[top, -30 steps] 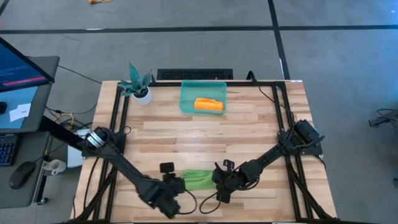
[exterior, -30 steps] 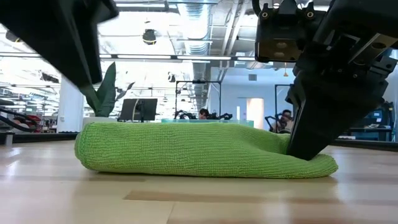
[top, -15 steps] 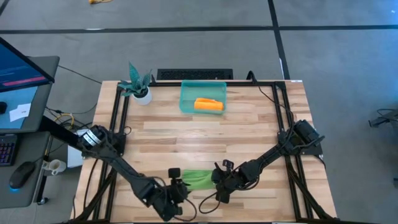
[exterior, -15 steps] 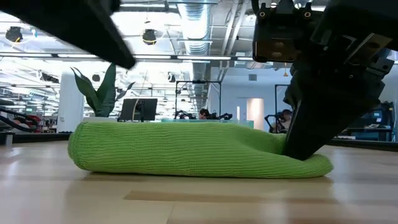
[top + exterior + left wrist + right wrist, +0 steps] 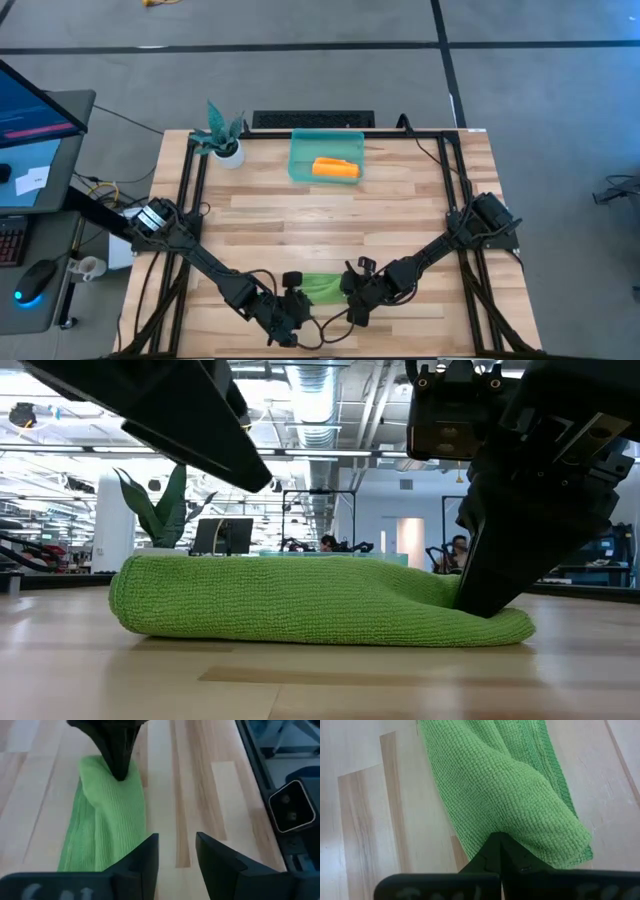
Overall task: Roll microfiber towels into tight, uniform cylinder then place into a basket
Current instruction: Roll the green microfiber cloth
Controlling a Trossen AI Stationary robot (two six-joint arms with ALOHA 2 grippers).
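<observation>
Two towels: an orange towel (image 5: 335,169) in the teal bin (image 5: 300,160), a green towel (image 5: 322,290) on the table (image 5: 400,210). One right gripper (image 5: 349,291) pinches the green one; one left gripper (image 5: 296,312) waits beside it, fingers apart.

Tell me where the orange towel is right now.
In the high view, the rolled orange towel lies inside the teal basket at the table's far edge, just right of the small potted plant.

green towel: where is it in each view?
High: green towel, front edge, between both grippers.
Low: fills the middle.
Left wrist: ahead of the open fingers.
Right wrist: pinched at its end.
Shared landmark: right gripper shut on its end.
</observation>
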